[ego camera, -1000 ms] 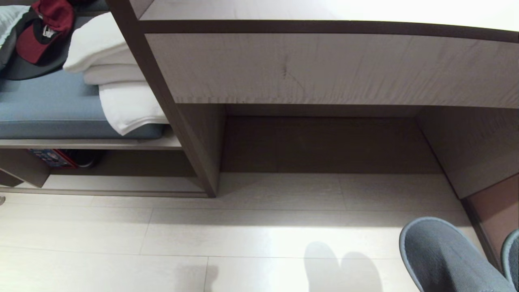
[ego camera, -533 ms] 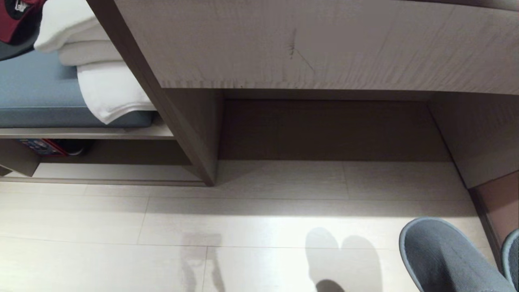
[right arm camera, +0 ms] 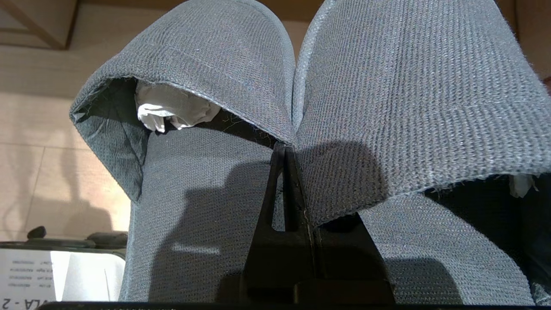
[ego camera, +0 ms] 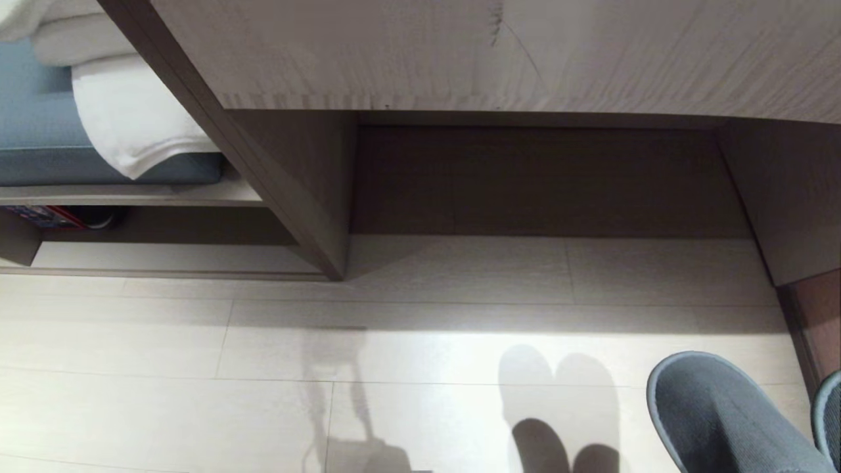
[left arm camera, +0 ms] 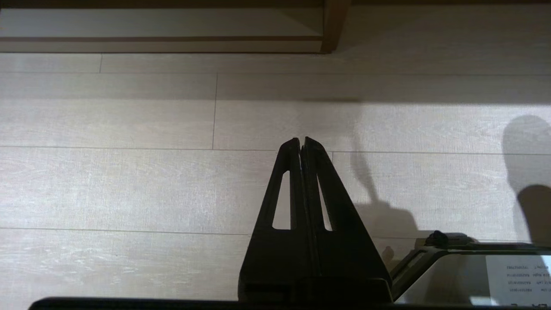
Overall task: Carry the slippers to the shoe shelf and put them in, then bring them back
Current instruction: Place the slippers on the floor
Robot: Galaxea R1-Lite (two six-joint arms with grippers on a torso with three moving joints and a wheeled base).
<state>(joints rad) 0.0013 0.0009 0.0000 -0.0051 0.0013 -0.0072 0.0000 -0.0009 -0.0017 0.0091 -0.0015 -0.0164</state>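
At about four o'clock in the head view, the slippers (ego camera: 716,420) hang above the pale plank floor (ego camera: 197,341), one grey toe cap fully in view and the edge of the second just beside it at the frame's border. The right wrist view shows the right gripper (right arm camera: 287,148) with its dark fingers pressed together on the inner edges of the pair where the two slippers meet, so both are pinched side by side; crumpled white paper stuffing (right arm camera: 172,110) shows inside one toe cap. The left gripper (left arm camera: 300,141) points out over bare floor, its fingers closed against each other with nothing between them. At nine o'clock in the head view lies the shoe shelf (ego camera: 171,259), a low light-wood cubby with a pale base board, well apart from the slippers. Above it, at ten o'clock, a blue cushion (ego camera: 39,125) carries folded white towels (ego camera: 125,118). Toward twelve o'clock a wood desk panel (ego camera: 460,52) overhangs a darker recess (ego camera: 539,177).
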